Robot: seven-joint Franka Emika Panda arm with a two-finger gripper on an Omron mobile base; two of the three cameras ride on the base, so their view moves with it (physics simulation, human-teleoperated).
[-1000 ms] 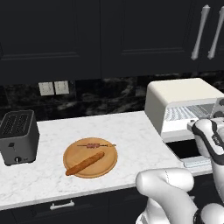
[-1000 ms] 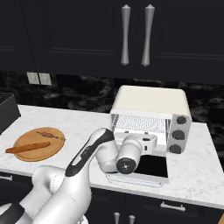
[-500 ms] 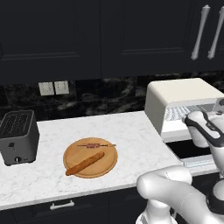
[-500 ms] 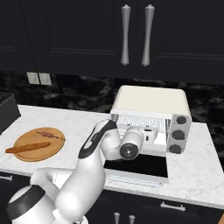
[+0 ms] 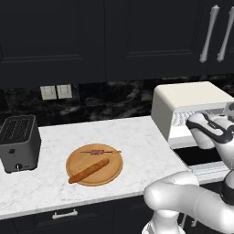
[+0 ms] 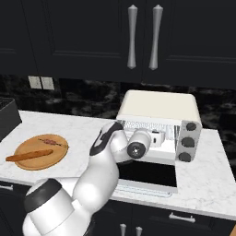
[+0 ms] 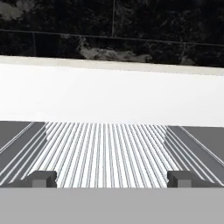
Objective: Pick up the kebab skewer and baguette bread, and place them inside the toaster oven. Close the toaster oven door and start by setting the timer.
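The arm's fingers [image 7: 112, 179] stand spread wide and empty at the mouth of the boxy cream-white toaster oven [image 6: 159, 110], while the thin meat-studded kebab skewer [image 5: 99, 151] and the thick orange-brown baguette [image 5: 89, 170] lie well off to its left on the round wooden board [image 5: 94, 164].

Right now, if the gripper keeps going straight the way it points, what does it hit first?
Likely the wire rack inside the open toaster oven; the open gripper faces straight into it, empty. Depth is unclear.

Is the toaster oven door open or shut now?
Open. The toaster oven door lies flat in front of the toaster oven, and the wire rack inside is exposed.
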